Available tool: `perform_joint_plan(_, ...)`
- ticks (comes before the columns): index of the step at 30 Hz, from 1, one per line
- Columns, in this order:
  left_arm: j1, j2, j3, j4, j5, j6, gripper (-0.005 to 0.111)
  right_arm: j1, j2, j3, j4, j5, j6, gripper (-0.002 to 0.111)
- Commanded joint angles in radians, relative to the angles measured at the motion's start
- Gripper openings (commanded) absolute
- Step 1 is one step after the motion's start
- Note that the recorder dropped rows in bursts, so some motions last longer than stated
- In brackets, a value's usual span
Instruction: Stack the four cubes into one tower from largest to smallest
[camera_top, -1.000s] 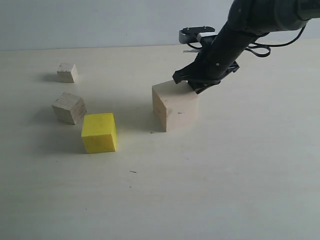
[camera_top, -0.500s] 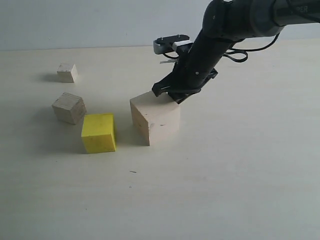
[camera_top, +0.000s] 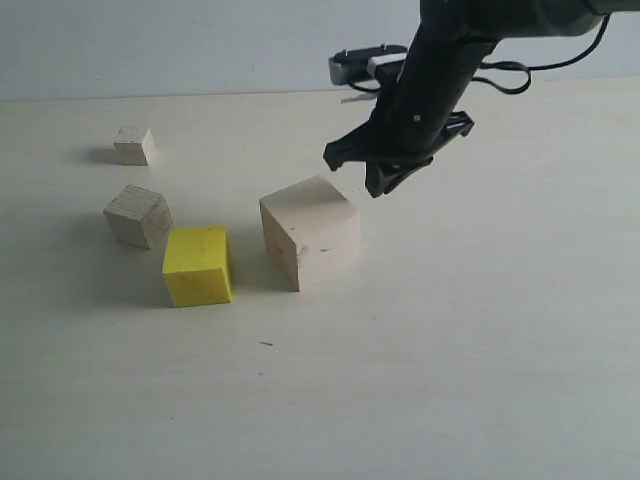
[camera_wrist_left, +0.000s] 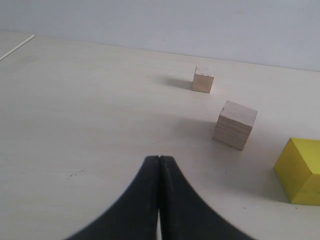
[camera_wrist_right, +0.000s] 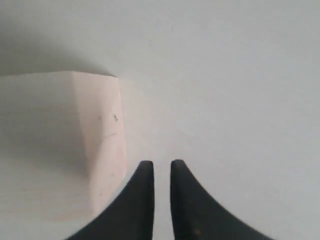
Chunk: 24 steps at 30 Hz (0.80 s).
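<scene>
The large pale wood cube (camera_top: 310, 232) sits alone near the middle of the pale table (camera_top: 450, 350), one corner turned toward the exterior camera, nothing stacked on it. A short gap away, toward the table's left edge, rests the bright yellow cube (camera_top: 198, 265). Just beside it, nearer the far edge, stands the smaller grainy grey-tan wood cube (camera_top: 138, 216); the left wrist view shows a sliver of table between the two. Farther back, close to the far edge, the tiny pale wood cube (camera_top: 133, 145) stands well apart from the large one. All four blocks rest singly on the table, none on another.

Above and just behind the large cube, the black right gripper (camera_top: 355, 175) hangs in the air on its dark arm (camera_top: 440, 60), clear of the wood. Its jaws are parted by a narrow slit and grip nothing; the right wrist view shows bare table between their tips and the large cube's edge just to one side. The left gripper (camera_wrist_left: 159, 157) is outside the exterior view; its own wrist camera shows the jaws clenched tip to tip with nothing between them, above bare table, pointing toward the three smaller cubes. A plain pale wall (camera_top: 200, 40) runs behind the table's far edge.
</scene>
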<state>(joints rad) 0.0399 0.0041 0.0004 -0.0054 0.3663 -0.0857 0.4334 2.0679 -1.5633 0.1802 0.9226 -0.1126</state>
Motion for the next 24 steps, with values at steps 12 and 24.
perform_joint_plan(12,-0.004,-0.004,0.000,-0.009,-0.011,0.005,0.000,0.054,-0.303,0.294,0.177,0.039,0.028,0.000)
perform_joint_plan(24,-0.004,-0.004,0.000,-0.009,-0.011,0.005,0.000,0.207,-0.203,0.394,0.183,-0.234,0.060,0.000)
